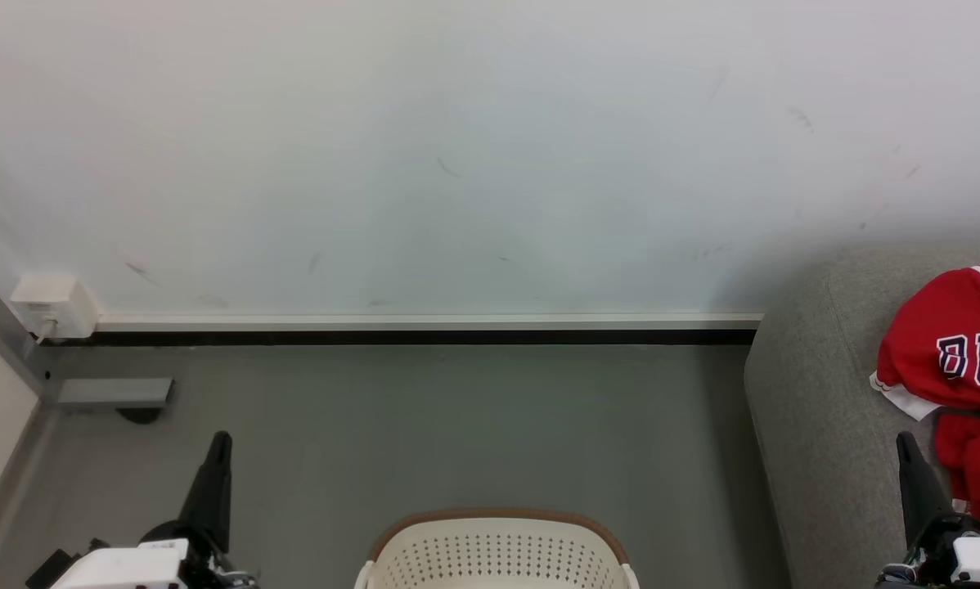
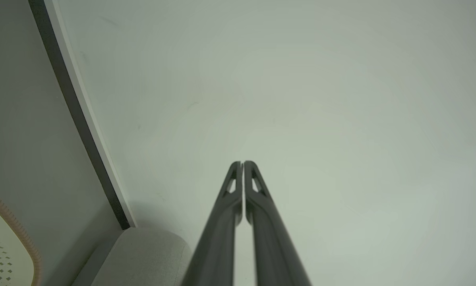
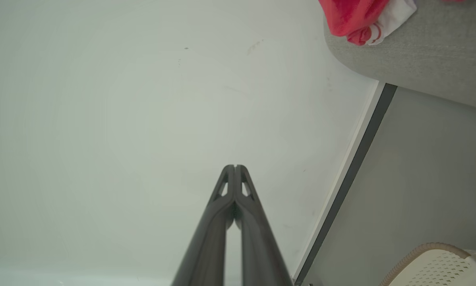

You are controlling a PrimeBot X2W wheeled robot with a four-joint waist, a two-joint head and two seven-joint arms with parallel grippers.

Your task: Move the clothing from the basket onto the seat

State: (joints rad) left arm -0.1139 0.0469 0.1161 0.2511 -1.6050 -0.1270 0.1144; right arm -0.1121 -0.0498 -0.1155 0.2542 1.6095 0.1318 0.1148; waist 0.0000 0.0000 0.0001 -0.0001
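– Pointing at the wall [image 1: 457, 147], the left end effector [image 2: 242, 163] and right end effector [image 3: 235, 166]: fingers pressed together, gripping nothing?
– Yes; the red clothing [image 1: 956, 352] lies on the grey seat [image 1: 817, 425] beside the right one; the basket [image 1: 498, 548] stands on the floor [image 1: 457, 425] between them

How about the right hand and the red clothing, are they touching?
Apart. In the right wrist view the right hand, shut, points at bare wall, while the clothing lies on the seat off in the upper right corner.
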